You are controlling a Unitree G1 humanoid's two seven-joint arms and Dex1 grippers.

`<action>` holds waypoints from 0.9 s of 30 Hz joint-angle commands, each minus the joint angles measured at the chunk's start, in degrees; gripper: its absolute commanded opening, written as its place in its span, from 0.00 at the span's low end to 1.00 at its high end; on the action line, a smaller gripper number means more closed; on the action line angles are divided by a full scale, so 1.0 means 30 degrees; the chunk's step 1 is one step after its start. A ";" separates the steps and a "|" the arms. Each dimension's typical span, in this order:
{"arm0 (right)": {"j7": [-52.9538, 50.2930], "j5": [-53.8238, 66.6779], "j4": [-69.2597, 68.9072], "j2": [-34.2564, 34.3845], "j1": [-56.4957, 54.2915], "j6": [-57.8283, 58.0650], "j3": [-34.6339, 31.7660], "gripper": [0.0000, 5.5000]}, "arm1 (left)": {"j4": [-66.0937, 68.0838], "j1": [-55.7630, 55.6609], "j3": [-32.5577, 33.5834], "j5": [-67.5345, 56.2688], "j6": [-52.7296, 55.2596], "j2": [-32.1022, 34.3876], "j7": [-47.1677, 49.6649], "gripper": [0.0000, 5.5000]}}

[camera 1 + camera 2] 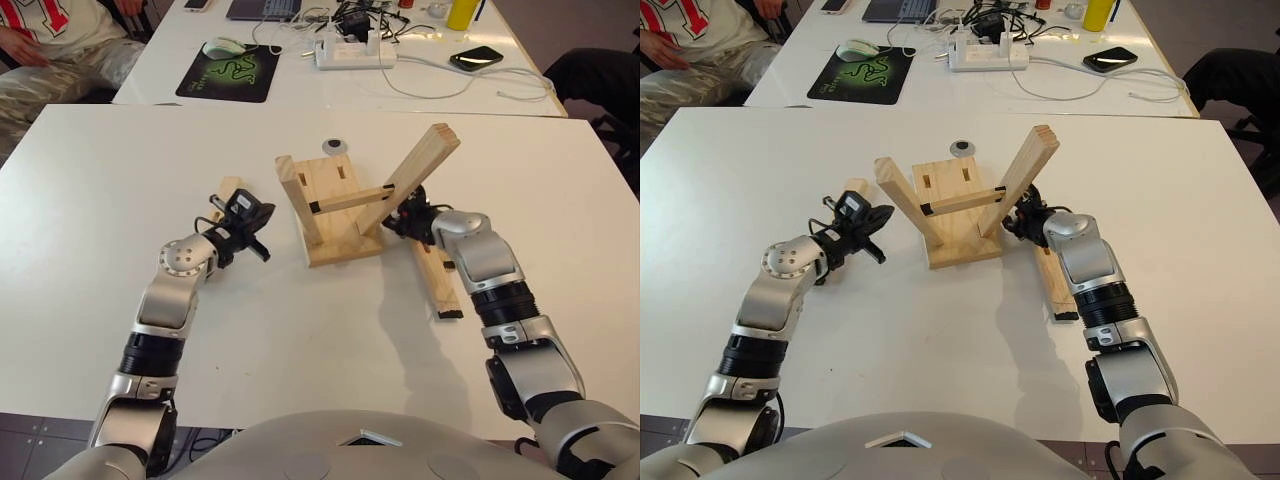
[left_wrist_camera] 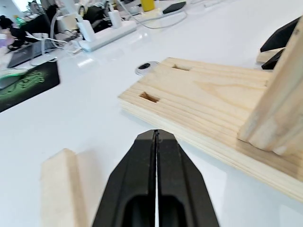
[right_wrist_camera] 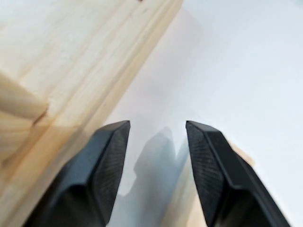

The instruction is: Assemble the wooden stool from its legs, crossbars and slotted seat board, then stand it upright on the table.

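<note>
The slotted seat board [image 1: 335,235] lies flat mid-table with two legs standing in it: a left leg [image 1: 298,195] and a right leg [image 1: 422,168] that leans outward. A crossbar [image 1: 350,200] joins them. My left gripper [image 1: 257,232] is shut and empty, just left of the board, beside a loose leg. In the left wrist view its fingertips [image 2: 155,135] point at the board [image 2: 213,90] and an open slot [image 2: 149,97]. My right gripper [image 3: 156,137] is open at the foot of the leaning leg [image 3: 80,56]. Another loose leg [image 1: 441,285] lies under that arm.
A round cable grommet [image 1: 335,147] sits in the table behind the board. A second table at the back holds a mouse pad [image 1: 228,72], power strip [image 1: 355,52], phone [image 1: 476,58] and cables. The near table has free room in front and on the far left.
</note>
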 commanded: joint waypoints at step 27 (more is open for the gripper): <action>-0.4521 0.1136 -0.4842 0.1486 -0.0940 -0.3318 -0.4655 0.40 | -1.1469 -1.2133 0.5246 -0.9766 1.5598 -0.7017 0.9963 0.00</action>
